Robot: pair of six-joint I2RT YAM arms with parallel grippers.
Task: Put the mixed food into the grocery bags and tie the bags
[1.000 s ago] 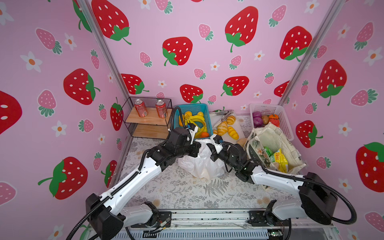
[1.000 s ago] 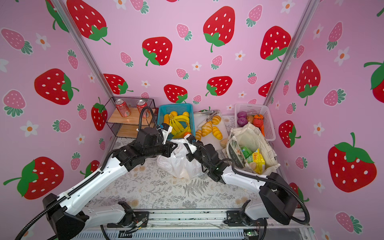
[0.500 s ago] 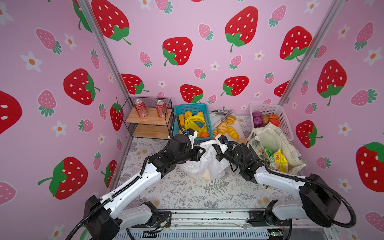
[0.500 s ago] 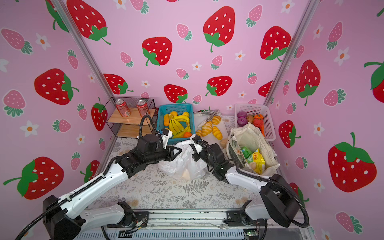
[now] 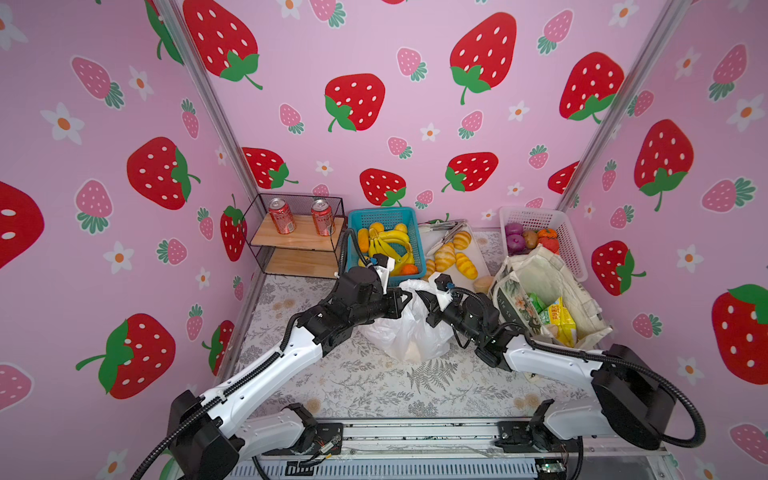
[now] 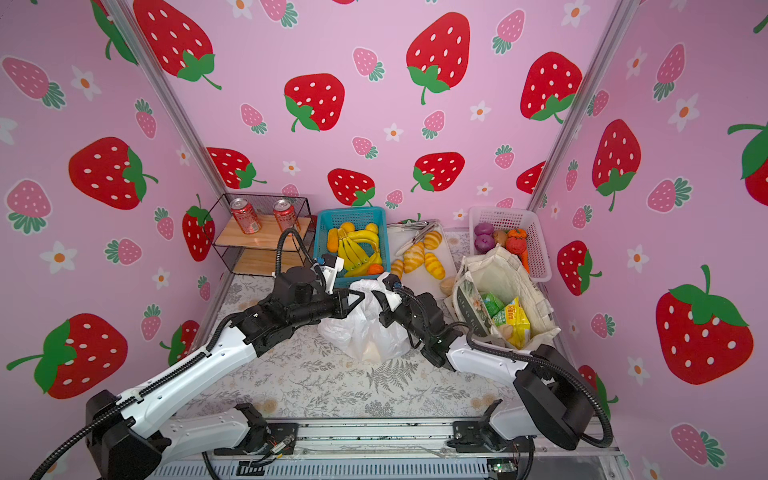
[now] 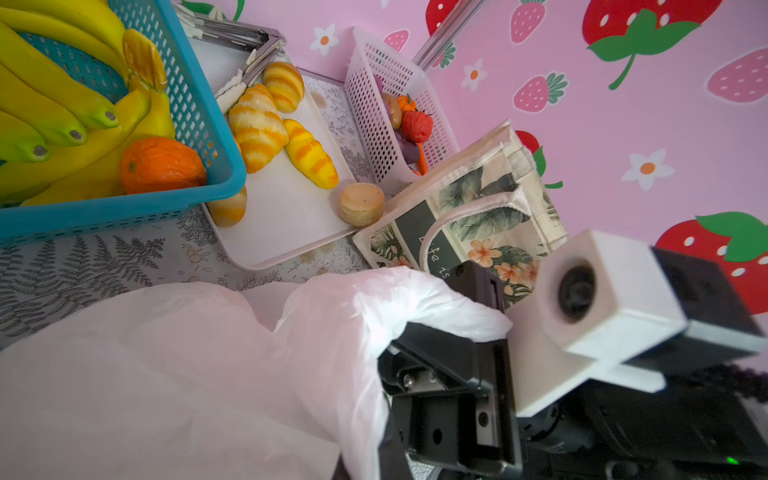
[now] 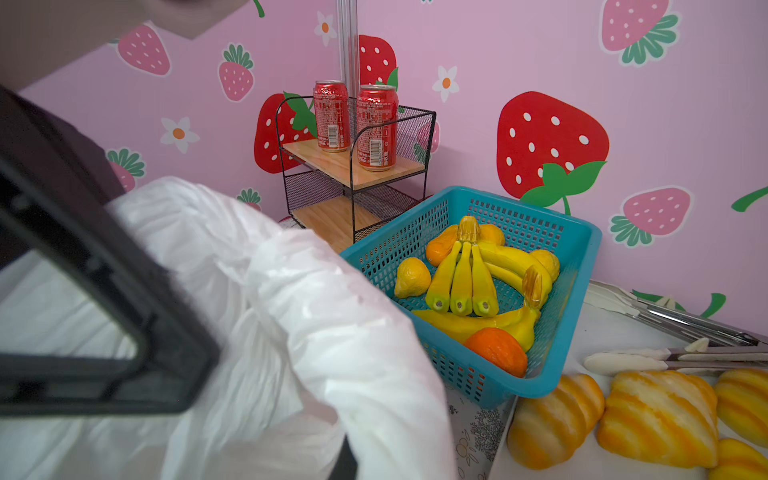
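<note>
Both arms meet over the middle of the floral worktop [image 5: 374,386], right at the top of the white plastic bag [image 5: 409,336]. The bag sits slumped and bulging between them, just in front of the blue basket [image 5: 382,214] of bananas and oranges. The left fingers [image 5: 402,297] are closed and so are the right fingers [image 5: 424,298], almost tip to tip, each pinching the film at the bag's mouth. Seen from the wrist cameras, the thin plastic drapes over both black finger frames, so the exact spot of each pinch is hidden. A pale brownish shape shows through the bag's lower wall, too dim to name. To the right stands the canvas tote [image 5: 548,270], mouth open, just in front of the white basket [image 5: 536,216], with a green packet [image 5: 536,301] and a yellow packet [image 5: 561,320] inside it. Striped golden rolls [image 5: 446,253] lie on the white tray [image 5: 478,249] behind the bag, with tongs [image 5: 444,226] at its far end. Two red cans [image 5: 282,216] stand on the top board of the wire shelf [image 5: 299,245] at the back left.
</note>
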